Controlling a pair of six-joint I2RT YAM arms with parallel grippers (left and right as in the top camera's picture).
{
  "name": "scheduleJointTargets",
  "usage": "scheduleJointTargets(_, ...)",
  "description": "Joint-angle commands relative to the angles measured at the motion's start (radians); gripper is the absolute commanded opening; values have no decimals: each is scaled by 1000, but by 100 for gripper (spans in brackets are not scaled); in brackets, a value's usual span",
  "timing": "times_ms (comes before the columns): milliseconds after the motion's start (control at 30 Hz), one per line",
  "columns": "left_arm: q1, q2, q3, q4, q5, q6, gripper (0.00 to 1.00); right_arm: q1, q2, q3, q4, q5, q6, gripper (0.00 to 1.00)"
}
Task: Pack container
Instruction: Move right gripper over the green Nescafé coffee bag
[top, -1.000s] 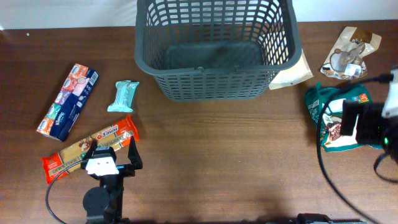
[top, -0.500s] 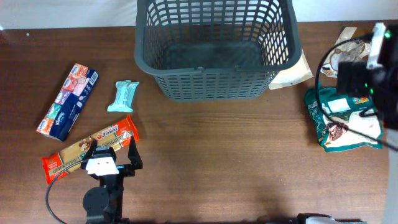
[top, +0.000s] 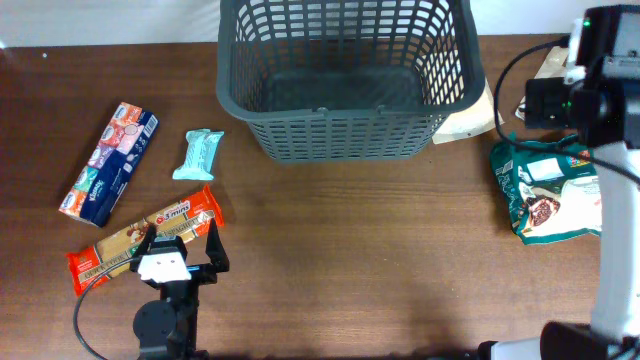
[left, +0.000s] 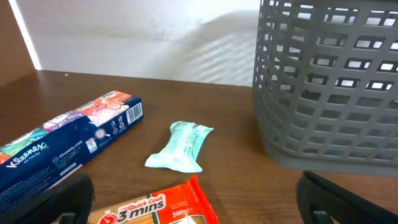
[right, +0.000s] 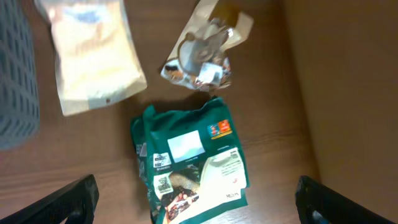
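The right tool (right: 196, 186) (fingers spread, holding nothing) hangs over the green pack (right: 186, 155), whose long axis runs top-to-bottom, with the container (right: 15, 81) at frame left.

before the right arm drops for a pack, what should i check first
1. container ready to receive: ok, its base is bare and nothing covers the opening.
2. right gripper open: ok, fingers spread wide with nothing between them.
3. Target lined up: ok, the green pouch lies flat between the fingers in the right wrist view.
4. Target free of neighbours: cannot tell, the brown snack bag sits right at the pouch's top edge.
5. Height above the pouch: ok, still high above it.
6. left gripper out of the way: ok, open over the orange pasta pack on the far side of the table.
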Motion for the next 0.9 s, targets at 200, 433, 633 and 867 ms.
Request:
scheduleJointTargets(200,-2,-10,-5,0,10,19,99,-5,163,14,-31,-14,-29,99)
scheduleJointTargets(433,-2,-10,-5,0,10,19,99,-5,223,14,-85,-25,-26,99)
scheduleJointTargets(633,-2,-10,-5,0,10,19,99,-5,226,14,-74,-25,-26,99)
scheduleJointTargets(867,-2,-10,-5,0,10,19,99,-39,243,-28,-69,-26,-17,99)
